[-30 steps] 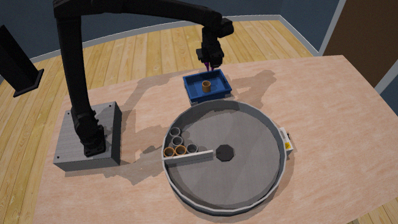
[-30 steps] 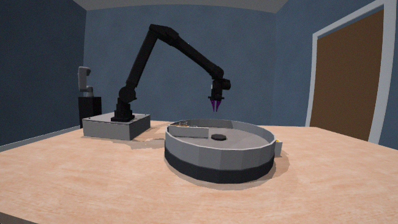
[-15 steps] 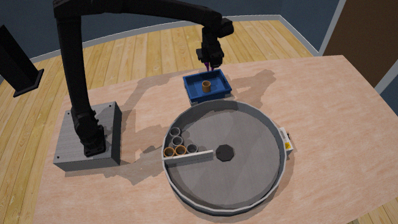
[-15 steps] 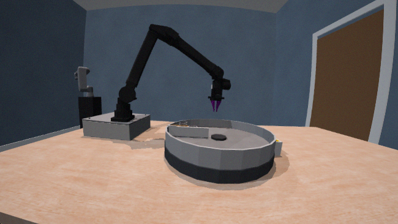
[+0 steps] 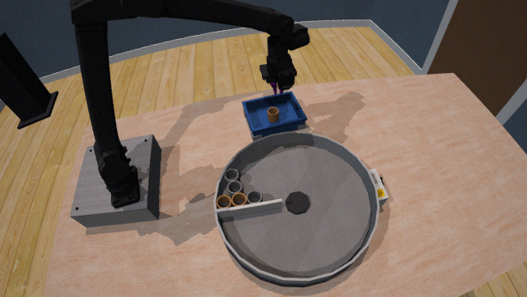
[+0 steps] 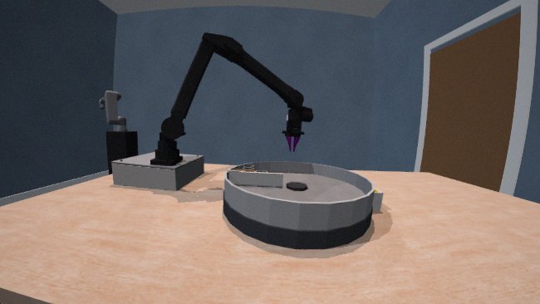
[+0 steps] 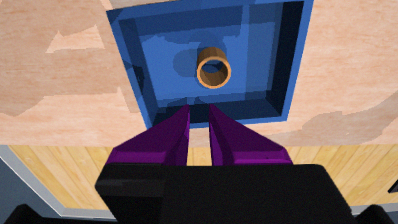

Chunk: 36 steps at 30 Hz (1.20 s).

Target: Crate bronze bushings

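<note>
The jaws (image 5: 278, 94) (image 6: 292, 151), slightly open and holding nothing, hang above the crate (image 5: 276, 131) (image 7: 298, 60). One bronze bushing (image 5: 273, 118) (image 7: 212, 52) stands inside; two more share the turntable's (image 5: 332, 178) (image 6: 299, 216) left side with three steel.
</note>
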Available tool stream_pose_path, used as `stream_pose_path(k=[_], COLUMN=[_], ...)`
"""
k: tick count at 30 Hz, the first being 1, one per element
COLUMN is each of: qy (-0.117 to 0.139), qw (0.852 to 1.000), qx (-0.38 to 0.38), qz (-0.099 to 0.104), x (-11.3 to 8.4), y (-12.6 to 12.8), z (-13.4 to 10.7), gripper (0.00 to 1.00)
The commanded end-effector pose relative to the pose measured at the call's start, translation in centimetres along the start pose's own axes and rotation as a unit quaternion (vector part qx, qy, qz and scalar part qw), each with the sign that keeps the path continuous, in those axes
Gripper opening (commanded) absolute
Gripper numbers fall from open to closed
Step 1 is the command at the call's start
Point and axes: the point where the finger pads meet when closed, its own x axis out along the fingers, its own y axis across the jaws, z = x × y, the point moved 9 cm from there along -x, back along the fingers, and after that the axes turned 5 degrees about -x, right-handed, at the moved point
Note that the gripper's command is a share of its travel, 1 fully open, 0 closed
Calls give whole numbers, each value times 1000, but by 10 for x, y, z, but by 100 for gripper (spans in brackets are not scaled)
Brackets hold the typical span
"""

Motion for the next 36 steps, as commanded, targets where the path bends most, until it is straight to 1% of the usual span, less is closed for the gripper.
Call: stream_pose_path(k=[1,5,12,14,36], qy=[15,15,15,16,16], qw=[999,999,999,999,999], qx=[-1,-1,-1,0,0], qz=[41,41,42,44,43], x=[-40,-40,-47,-47,-45], y=[12,13,14,14,15], z=[-10,-10,-10,-10,-10], gripper=[15,15,15,15,15])
